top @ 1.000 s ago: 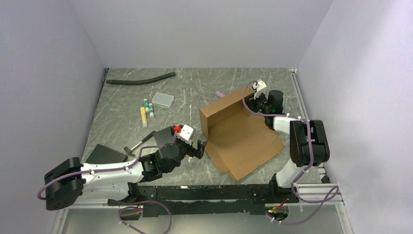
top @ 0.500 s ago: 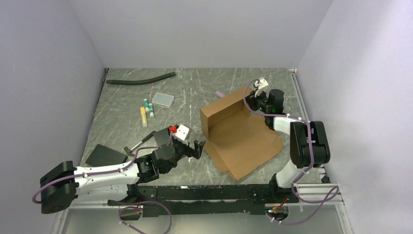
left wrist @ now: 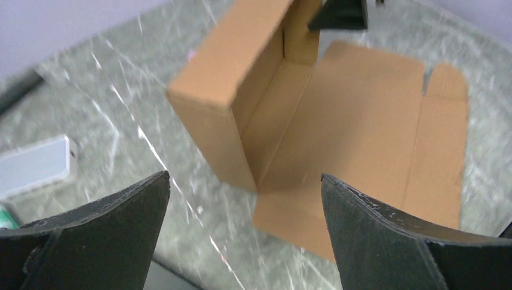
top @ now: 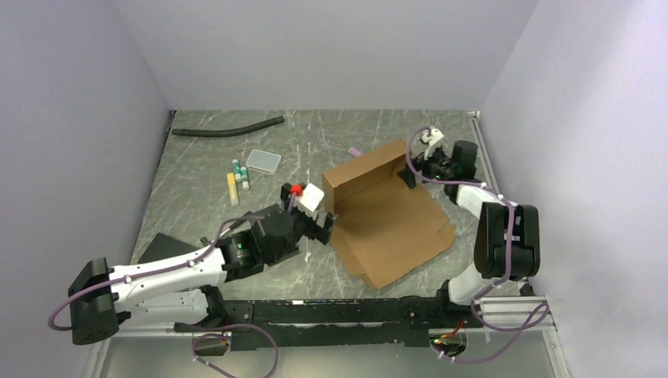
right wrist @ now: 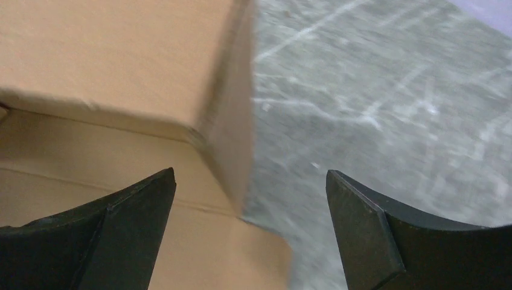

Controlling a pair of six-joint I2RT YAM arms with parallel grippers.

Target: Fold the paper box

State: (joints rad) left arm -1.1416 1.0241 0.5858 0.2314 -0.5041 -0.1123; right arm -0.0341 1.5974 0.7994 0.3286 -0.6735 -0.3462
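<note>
The paper box (top: 387,211) is brown cardboard, half formed: its far wall and left end stand upright and the wide flap lies flat on the table toward me. My left gripper (top: 322,229) hangs open just off the box's near left corner; in the left wrist view that corner of the box (left wrist: 338,121) shows between the spread fingers of the gripper (left wrist: 244,176). My right gripper (top: 409,174) is open at the box's far right end. In the right wrist view the upright wall's end edge of the box (right wrist: 121,60) stands between the apart fingers of the gripper (right wrist: 250,172), held by neither.
A black hose (top: 228,127) lies at the back left. A pale flat case (top: 263,161) and small tubes (top: 239,179) sit left of the box. A black slab (top: 169,248) and a metal tool (top: 227,229) lie by my left arm. The right rail (top: 490,169) runs close to my right arm.
My right gripper has opened and let go of the box's far right wall. My left arm has risen a little at the box's left corner.
</note>
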